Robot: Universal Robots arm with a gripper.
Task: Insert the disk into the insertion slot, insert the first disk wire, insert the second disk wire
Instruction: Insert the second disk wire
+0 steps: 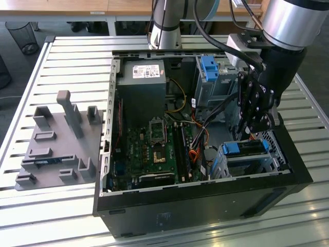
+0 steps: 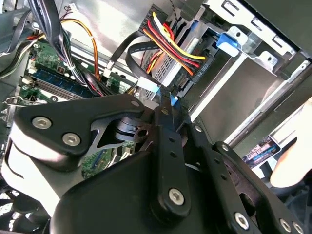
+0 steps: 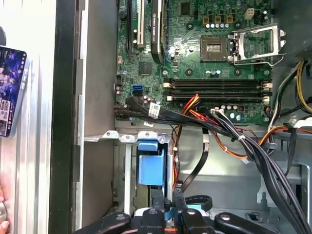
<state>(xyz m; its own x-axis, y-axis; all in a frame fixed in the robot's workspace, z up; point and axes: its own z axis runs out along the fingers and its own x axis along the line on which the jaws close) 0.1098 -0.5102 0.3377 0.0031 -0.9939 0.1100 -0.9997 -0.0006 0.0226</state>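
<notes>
The disk (image 1: 245,147) is already sitting down in the insertion slot (image 1: 257,163), at the corner of the open PC case (image 1: 205,200) on the exterior view's right, near the front edge. Honestly most of it is hidden: in the exterior view all you really get is the blue frame strip along its upper edge, with the perforated silver cage walls wrapped around it. Its long axis runs roughly across the exterior view, left to right, along the case's front wall, and it stands on edge.

The claw (image 1: 253,126) hangs right above the back edge of the disk, just beside the blue frame, pointing down into the case. In the second wrist view the fingertips (image 2: 165,105) are close to something small and blue right at the drive's connector end, where a bundle of red, yellow and black wires (image 2: 170,41) plugs in. The claw looks partly open, but the black linkage covers a lot, so I can't tell exactly what the blue thing is.

In the first wrist view the blue tab (image 3: 151,165) of the frame sits between the cage rails, with the motherboard (image 3: 204,58) beyond it. The claw's tips show at the bottom of the picture there.

A grey fixture plate (image 1: 59,144) sits on the slatted counter (image 1: 61,56), well apart from the case.
</notes>
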